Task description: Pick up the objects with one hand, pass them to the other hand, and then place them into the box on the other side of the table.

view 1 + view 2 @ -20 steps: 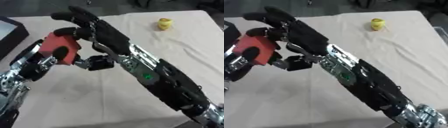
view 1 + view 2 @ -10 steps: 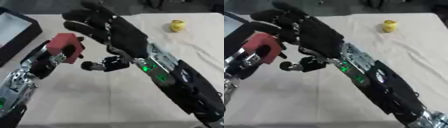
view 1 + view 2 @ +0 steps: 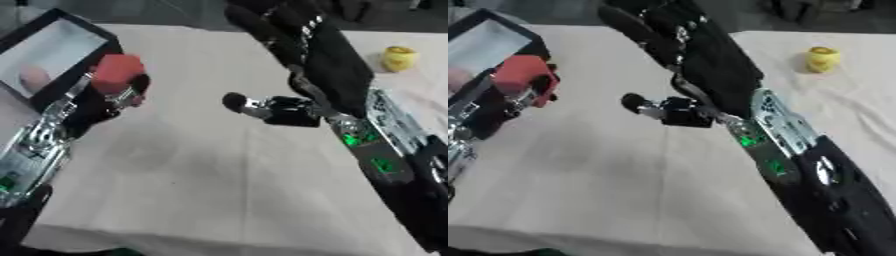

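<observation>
So the left hand [image 3: 514,97] was curled round a red block [image 3: 522,75], holding it up off the table [image 3: 201,175] right next to the near corner of the black box [image 3: 61,50]. Something pinkish already lay inside the box. The right hand [image 3: 684,45] was up over the middle of the table with fingers stretched out straight, thumb sticking off to the side, holding nothing. A small yellow thing [image 3: 400,58] sat way over at the far right.
</observation>
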Robot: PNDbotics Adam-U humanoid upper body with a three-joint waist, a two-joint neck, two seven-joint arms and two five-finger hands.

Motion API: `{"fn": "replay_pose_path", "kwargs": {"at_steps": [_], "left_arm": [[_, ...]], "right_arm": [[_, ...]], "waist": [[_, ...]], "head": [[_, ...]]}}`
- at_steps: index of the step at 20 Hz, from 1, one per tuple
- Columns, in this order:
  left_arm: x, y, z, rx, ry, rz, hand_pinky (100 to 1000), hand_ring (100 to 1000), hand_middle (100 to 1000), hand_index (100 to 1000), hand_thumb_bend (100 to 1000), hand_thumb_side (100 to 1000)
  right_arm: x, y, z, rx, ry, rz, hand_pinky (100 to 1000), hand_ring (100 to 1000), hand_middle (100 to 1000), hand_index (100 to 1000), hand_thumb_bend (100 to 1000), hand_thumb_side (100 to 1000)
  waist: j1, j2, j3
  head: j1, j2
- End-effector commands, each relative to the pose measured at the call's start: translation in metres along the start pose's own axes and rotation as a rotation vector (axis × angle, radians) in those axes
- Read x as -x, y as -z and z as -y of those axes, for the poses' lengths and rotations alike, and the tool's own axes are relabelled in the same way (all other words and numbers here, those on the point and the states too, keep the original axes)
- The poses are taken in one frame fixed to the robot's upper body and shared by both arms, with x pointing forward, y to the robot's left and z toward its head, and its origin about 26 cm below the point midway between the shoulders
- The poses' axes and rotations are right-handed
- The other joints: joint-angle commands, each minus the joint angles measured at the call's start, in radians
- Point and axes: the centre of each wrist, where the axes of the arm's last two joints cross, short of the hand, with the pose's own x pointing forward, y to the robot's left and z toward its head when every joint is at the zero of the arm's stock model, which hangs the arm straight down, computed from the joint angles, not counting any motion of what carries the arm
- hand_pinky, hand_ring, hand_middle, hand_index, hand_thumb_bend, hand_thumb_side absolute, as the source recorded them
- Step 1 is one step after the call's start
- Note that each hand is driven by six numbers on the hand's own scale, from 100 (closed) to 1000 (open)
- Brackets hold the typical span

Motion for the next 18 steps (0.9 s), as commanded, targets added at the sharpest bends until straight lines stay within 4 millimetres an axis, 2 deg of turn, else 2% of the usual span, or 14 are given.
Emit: {"fn": "replay_pose_path", "kwargs": {"at_steps": [1,4,7,9,10,11,15,16,17,18], "left_arm": [[0.022,0.006,-0.065,-0.353,0.306,-0.206,641,895,605,500,199,357],[0.059,0.012,-0.106,-0.583,0.494,-0.435,644,876,606,518,214,321],[0.076,0.013,-0.116,-0.637,0.559,-0.495,644,876,606,518,214,321],[0.079,0.013,-0.117,-0.641,0.567,-0.5,644,876,606,518,214,321],[0.079,0.013,-0.122,-0.656,0.573,-0.505,654,877,688,617,249,368],[0.076,0.014,-0.133,-0.693,0.587,-0.515,669,900,722,656,291,406],[0.073,0.006,-0.184,-0.893,0.648,-0.627,715,971,805,739,332,473],[0.074,0.005,-0.193,-0.937,0.66,-0.66,727,991,829,760,371,510],[0.076,0.004,-0.198,-0.969,0.676,-0.691,749,1000,866,803,540,593],[0.078,0.005,-0.201,-0.991,0.695,-0.721,749,1000,866,803,540,593]], "right_arm": [[0.012,-0.009,0.009,0.015,-0.044,-0.069,949,884,909,982,436,100],[0.014,-0.019,0.009,0.016,-0.047,-0.113,943,883,907,977,404,100],[0.015,-0.021,0.01,0.018,-0.047,-0.123,943,883,907,977,404,100],[0.015,-0.021,0.01,0.018,-0.047,-0.124,943,883,907,977,404,100],[0.015,-0.023,0.009,0.022,-0.044,-0.139,926,876,901,964,297,113],[0.014,-0.025,0.009,0.038,-0.036,-0.155,924,875,900,963,283,119],[0.009,-0.021,0.012,0.084,-0.002,-0.158,914,872,900,960,220,149],[0.009,-0.022,0.013,0.086,0.002,-0.165,912,872,899,959,210,155],[0.01,-0.023,0.013,0.087,0.004,-0.173,910,871,899,958,195,162],[0.01,-0.025,0.013,0.087,0.006,-0.179,910,871,899,958,195,162]], "waist": [[0.007,-0.021,-0.008],[0.008,-0.023,-0.025],[0.009,-0.024,-0.029],[0.009,-0.024,-0.029],[0.003,-0.018,-0.035],[-0.005,-0.003,-0.05],[-0.016,0.045,-0.13],[-0.017,0.054,-0.143],[-0.017,0.061,-0.153],[-0.017,0.064,-0.159]], "head": [[0.037,-0.002],[0.065,-0.002],[0.072,-0.002],[0.072,-0.002],[0.079,-0.005],[0.09,-0.019],[0.136,-0.071],[0.141,-0.081],[0.145,-0.088],[0.147,-0.091]]}}
